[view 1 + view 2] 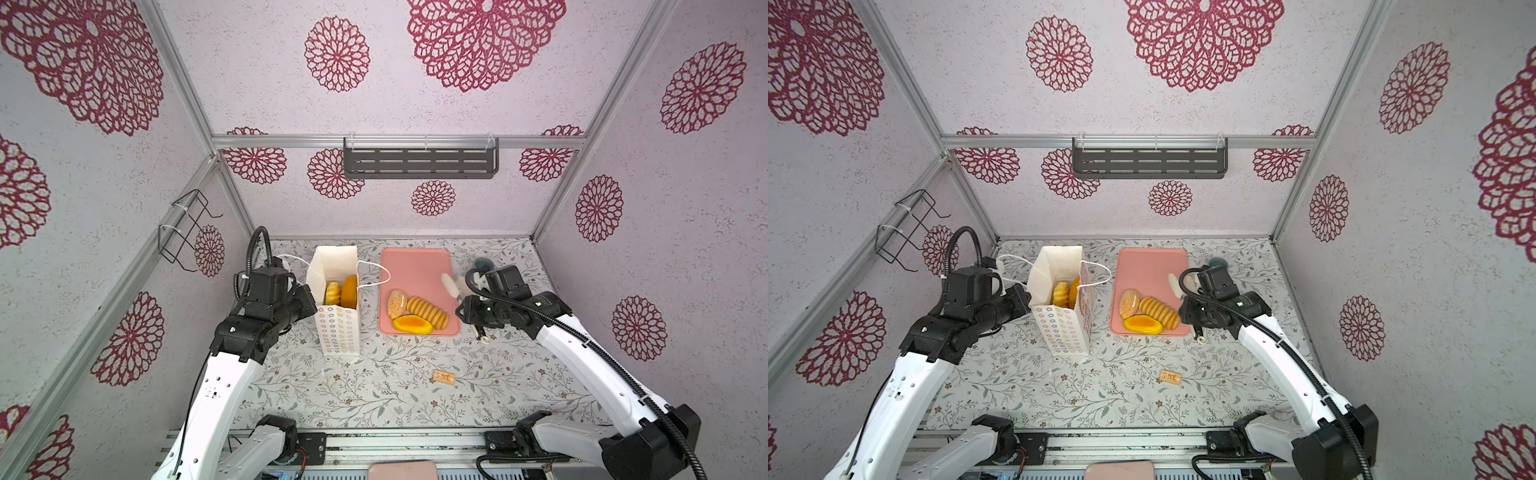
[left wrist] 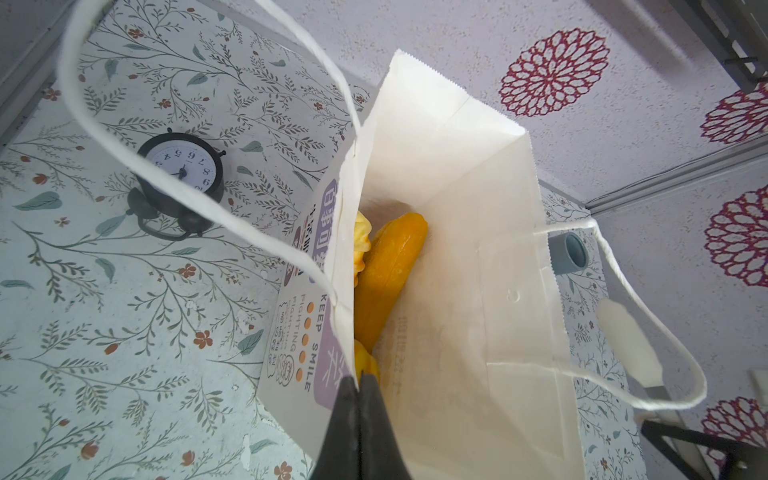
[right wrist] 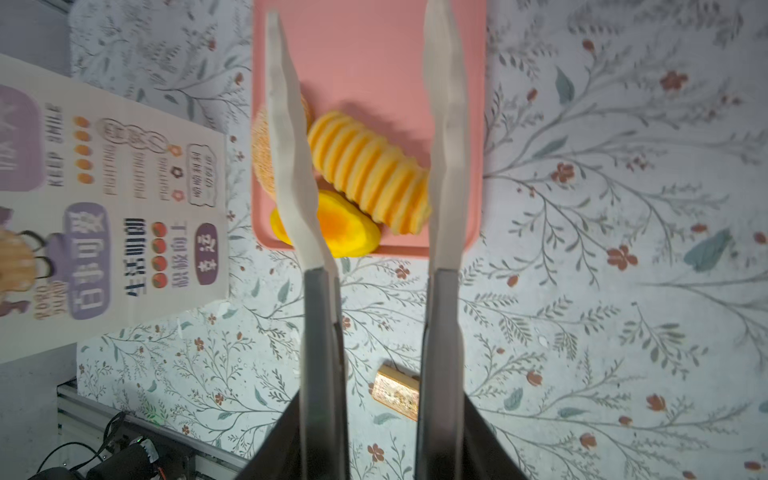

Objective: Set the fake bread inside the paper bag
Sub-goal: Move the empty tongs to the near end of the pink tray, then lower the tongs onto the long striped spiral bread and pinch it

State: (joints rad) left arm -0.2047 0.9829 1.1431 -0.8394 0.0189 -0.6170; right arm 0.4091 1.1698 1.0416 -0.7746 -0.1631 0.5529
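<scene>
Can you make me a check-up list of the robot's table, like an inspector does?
Surface: flowery table, no spills seen.
Job's things: bag upright and open, at least two breads inside; three more on the pink tray.
Clutter: tan block, clock, grey-blue cup.
Grippers: left gripper shut on the bag's rim; right gripper part open, holding tongs, tips apart over the tray.
Cables: black hoses along both arms, snagging nothing.
Surroundings: flower walls, grey shelf, wire rack.
</scene>
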